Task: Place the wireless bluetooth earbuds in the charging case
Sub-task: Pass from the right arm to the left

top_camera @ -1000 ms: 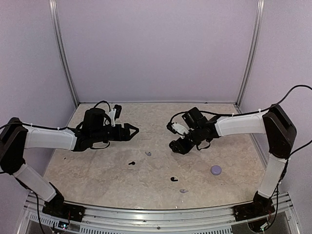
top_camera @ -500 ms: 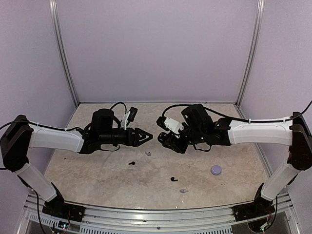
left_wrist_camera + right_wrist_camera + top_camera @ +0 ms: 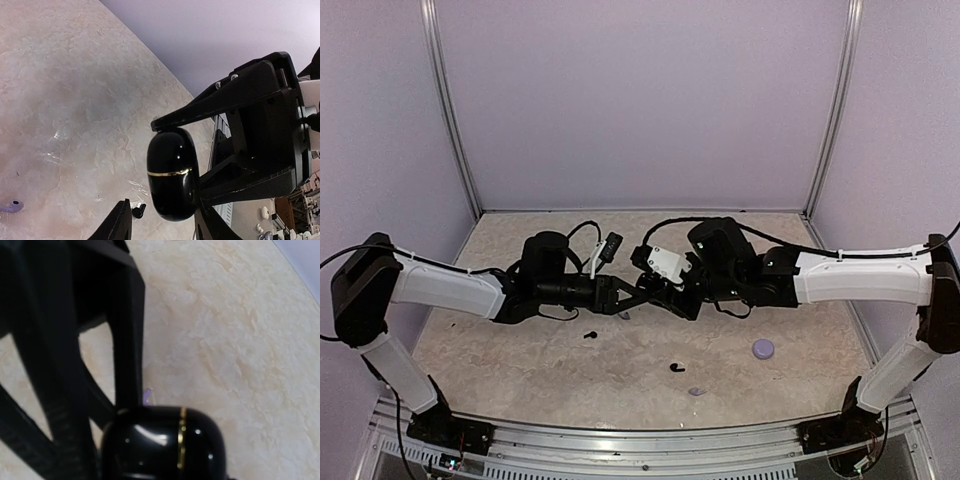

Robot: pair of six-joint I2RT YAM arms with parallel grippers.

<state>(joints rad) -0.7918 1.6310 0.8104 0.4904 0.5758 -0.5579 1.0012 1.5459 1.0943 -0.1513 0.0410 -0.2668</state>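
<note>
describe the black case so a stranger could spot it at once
Over the middle of the table the left gripper and right gripper meet tip to tip. The case is pinched in the right one, off the table: a glossy black egg with a thin gold line around it, far bigger than the black buds below.

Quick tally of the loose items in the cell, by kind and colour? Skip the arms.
black earbuds: 2
lavender earbuds: 2
black charging case: 1
lavender round case: 1
total: 6
</note>
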